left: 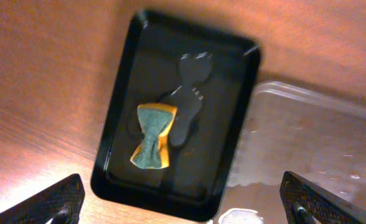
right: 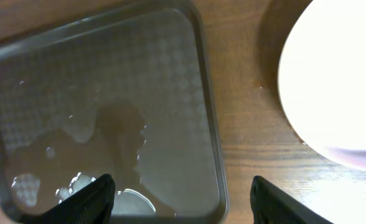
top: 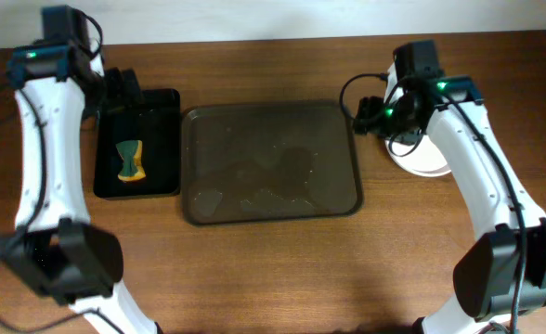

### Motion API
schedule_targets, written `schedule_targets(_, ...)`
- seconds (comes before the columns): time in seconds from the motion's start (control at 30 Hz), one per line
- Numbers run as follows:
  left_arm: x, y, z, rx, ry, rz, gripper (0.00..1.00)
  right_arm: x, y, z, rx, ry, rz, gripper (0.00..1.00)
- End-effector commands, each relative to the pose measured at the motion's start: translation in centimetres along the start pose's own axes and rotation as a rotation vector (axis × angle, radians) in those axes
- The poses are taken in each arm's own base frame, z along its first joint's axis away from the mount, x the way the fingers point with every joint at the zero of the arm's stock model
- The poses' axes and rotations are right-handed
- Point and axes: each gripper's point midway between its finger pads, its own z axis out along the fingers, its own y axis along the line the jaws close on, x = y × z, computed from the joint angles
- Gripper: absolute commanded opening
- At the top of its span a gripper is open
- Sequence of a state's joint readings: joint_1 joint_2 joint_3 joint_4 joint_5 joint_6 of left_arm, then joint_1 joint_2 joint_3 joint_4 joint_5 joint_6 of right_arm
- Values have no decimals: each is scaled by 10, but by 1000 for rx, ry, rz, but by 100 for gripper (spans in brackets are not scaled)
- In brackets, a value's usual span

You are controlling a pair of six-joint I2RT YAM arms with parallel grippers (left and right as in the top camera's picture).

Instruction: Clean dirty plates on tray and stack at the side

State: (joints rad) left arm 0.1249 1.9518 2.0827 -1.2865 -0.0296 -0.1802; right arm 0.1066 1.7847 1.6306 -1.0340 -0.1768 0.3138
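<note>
Tray's bare, folks: the large dark brown rectangular tray with rounded corners (top: 271,162) sits mid-surface with only a wet-looking sheen on it and no plate on it. The round white shallow plates (top: 431,165) are piled on the wooden surface (top: 273,274) just beside the tray's right edge, partly under the right arm; how many are in the pile can't be counted from above. So the job looks all but done, and the step in hand reads as parking the tool and backing away. Over on the left, the green-and-yellow pinched sponge (left: 152,144) lies flat in the smaller, deeper black rectangular bin (left: 236,93), just left of the tray. To finish well, the left arm should lift straight up so a finger doesn't catch the bin's rim or drag the sponge out, and the right arm should rise clear of the pile without nudging it off its neat stack. Now the pincers: the left pincer (left: 180,186) hangs above the bin with its jaws spread as wide as they go, nothing between them, touching nothing. The right pincer (right: 183,190) hovers over the tray's right rim, jaws apart and empty, the white plates off to its side and untouched.
</note>
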Motion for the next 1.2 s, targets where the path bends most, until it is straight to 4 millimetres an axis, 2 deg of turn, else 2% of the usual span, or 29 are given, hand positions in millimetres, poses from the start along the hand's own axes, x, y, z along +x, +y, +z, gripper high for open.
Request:
schedule_targets(0.0, -4, -11, -23, 48, -48, 12, 99, -24, 7, -54, 23, -118, -49, 71)
schedule_targets(0.13, -3, -11, -22, 47, -46, 11, 99, -33, 12, -111, 46, -217, -71, 71)
schedule_targets(0.17, -3, -11, -22, 47, -46, 11, 99, -34, 13, -131, 49, -257, -74, 71)
schedule_targets(0.23, -3, -11, -22, 47, -46, 11, 99, -32, 16, -162, 43, -322, -80, 71)
schedule_targets(0.3, -3, -11, -22, 47, -46, 11, 99, -26, 18, -185, 28, -369, -85, 71)
schedule_targets(0.33, -3, -11, -22, 47, -46, 11, 99, -20, 19, -199, 22, -394, -87, 75)
schedule_targets(0.37, -3, -11, -22, 47, -46, 11, 99, -15, 19, -208, 17, -408, -89, 89)
schedule_targets(0.4, -3, -11, -22, 47, -46, 11, 99, -7, 19, -220, 12, -424, -91, 98)
schedule_targets(0.43, -3, -11, -22, 47, -46, 11, 99, 4, 17, -232, 9, -434, -92, 98)
schedule_targets(0.5, -3, -11, -22, 47, -46, 11, 99, 20, 15, -244, 8, -433, -92, 98)
schedule_targets(0.57, -3, -11, -22, 48, -46, 12, 99, 26, 14, -252, 4, -446, -93, 98)
schedule_targets(0.67, -3, -11, -22, 48, -46, 12, 99, 38, 10, -254, 13, -422, -90, 98)
schedule_targets(0.7, -3, -11, -22, 48, -46, 12, 99, 44, 6, -252, 37, -398, -96, 98)
schedule_targets(0.77, -3, -11, -22, 47, -46, 12, 99, 61, -20, -248, 167, -328, -85, 98)
schedule_targets(0.83, -4, -9, -22, 45, -46, 7, 99, 69, -29, -250, 210, -311, -76, 98)
schedule_targets(1.03, -4, -9, -22, 45, -46, 7, 99, 82, -30, -273, 197, -385, -85, 98)
schedule_targets(1.17, -4, -9, -22, 45, -46, 7, 99, 75, -25, -287, 176, -508, -160, 98)
